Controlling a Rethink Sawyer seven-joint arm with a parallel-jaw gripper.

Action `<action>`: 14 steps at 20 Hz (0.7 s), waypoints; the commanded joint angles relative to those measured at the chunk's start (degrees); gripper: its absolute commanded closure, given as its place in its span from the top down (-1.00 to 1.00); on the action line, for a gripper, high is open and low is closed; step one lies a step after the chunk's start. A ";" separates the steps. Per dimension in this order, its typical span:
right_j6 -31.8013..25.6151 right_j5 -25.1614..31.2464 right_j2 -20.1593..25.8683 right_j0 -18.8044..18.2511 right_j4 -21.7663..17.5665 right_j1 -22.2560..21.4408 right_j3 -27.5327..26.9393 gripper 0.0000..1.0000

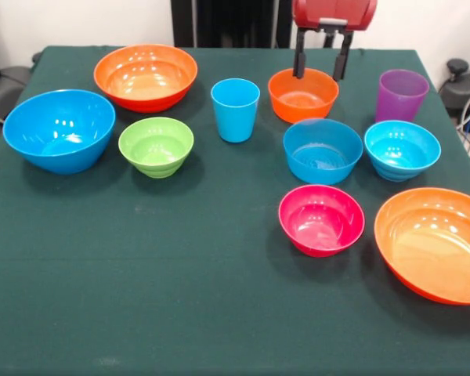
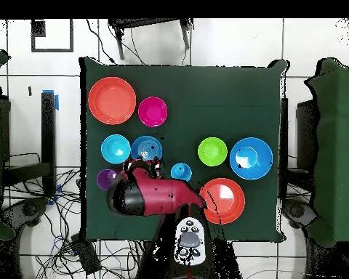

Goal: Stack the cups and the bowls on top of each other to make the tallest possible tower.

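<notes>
Eight bowls (image 1: 321, 220) and two cups (image 1: 235, 110) are spread singly over the table (image 1: 180, 298); the gripper's (image 1: 322, 64) fingers are held spread above a small orange bowl (image 1: 302, 95).

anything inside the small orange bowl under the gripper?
The small orange bowl looks empty in the front view. The open gripper hangs over its far rim. In the overhead view, the arm covers it.
</notes>
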 commanded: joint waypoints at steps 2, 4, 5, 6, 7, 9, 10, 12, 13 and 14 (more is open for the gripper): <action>3.62 5.54 5.02 -1.10 -1.23 4.22 -2.80 1.00; 3.91 5.29 4.62 -0.53 -1.16 5.12 -3.73 1.00; 4.01 5.21 4.44 -0.25 -1.12 5.49 -4.13 1.00; 4.08 5.20 4.31 -0.05 -1.07 5.91 -4.43 1.00; 4.17 5.06 4.32 0.02 -0.99 6.41 -4.74 1.00; 4.62 3.75 4.46 -0.02 -1.05 7.18 -4.59 1.00; 4.81 3.18 4.54 -0.05 -1.07 7.48 -4.55 1.00; 5.03 2.75 4.50 0.06 -1.03 8.05 -4.64 1.00; 5.13 2.36 4.55 0.03 -1.05 8.36 -4.69 1.00; 5.13 2.20 4.61 -0.06 -1.09 8.47 -4.73 1.00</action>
